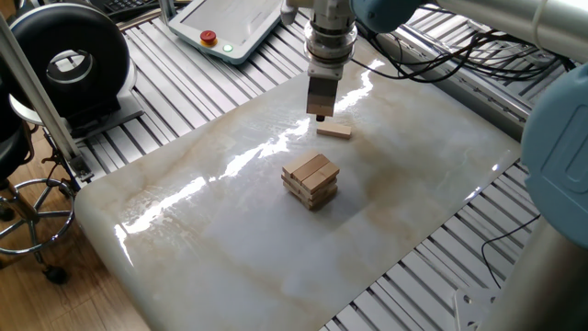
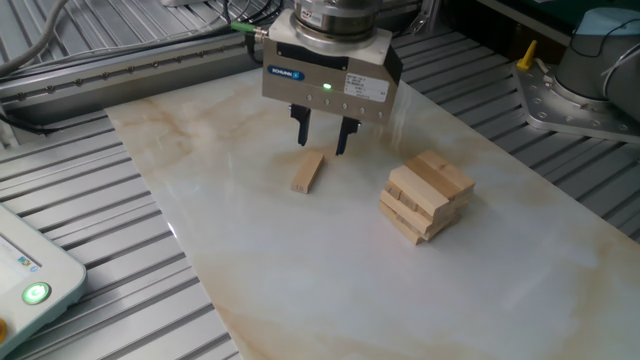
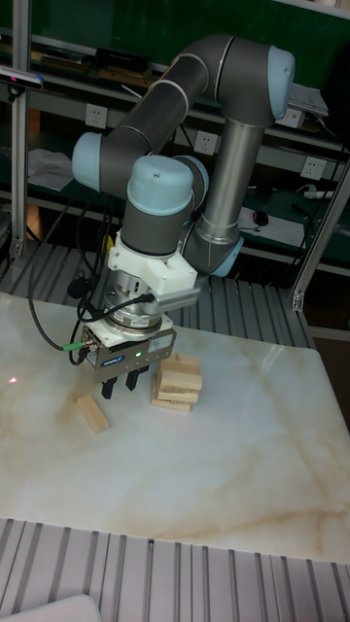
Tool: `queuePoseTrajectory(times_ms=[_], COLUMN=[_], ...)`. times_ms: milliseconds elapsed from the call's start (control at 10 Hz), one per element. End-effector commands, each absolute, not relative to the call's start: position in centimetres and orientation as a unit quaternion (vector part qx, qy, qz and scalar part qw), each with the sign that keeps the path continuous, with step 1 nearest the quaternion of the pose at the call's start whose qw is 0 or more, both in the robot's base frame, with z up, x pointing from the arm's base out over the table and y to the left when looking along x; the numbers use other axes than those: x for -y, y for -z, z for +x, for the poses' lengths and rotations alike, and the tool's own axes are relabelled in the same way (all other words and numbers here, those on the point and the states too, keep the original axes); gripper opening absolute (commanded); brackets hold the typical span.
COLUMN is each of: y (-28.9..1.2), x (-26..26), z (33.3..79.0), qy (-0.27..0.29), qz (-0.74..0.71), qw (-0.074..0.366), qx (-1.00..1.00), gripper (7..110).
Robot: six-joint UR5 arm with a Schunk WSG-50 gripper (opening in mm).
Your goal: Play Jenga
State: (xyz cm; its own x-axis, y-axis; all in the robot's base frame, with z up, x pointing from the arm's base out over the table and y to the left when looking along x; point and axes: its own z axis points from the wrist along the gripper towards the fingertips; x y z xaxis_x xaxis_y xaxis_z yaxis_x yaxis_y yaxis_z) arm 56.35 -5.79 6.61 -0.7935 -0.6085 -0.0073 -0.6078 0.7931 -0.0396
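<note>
A small Jenga stack (image 1: 310, 180) (image 2: 427, 195) (image 3: 176, 383) of light tan blocks in crossed layers stands near the middle of the marble table. One loose matching block (image 1: 333, 131) (image 2: 307, 171) (image 3: 92, 413) lies flat on the table beside it. My gripper (image 1: 320, 116) (image 2: 321, 138) (image 3: 117, 387) hangs just above and behind this loose block, pointing straight down. Its dark fingers are open and hold nothing.
The marble slab (image 1: 230, 230) rests on a ribbed metal bench. A teach pendant (image 1: 230, 23) with a red button lies at the back, with black cables (image 1: 459, 55) to the right. A black round device (image 1: 64, 64) and a stool (image 1: 18, 202) stand left.
</note>
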Motion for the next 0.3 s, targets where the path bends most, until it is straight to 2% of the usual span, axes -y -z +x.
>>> queuePoseTrajectory(times_ms=[0,200], y=[-6.65,-6.39], x=[5.79,5.74], z=[56.51,56.69], qy=[0.017,0.015], qz=[-0.301,-0.304], qw=[0.010,0.011], qx=[-0.953,-0.952], gripper=[44,44])
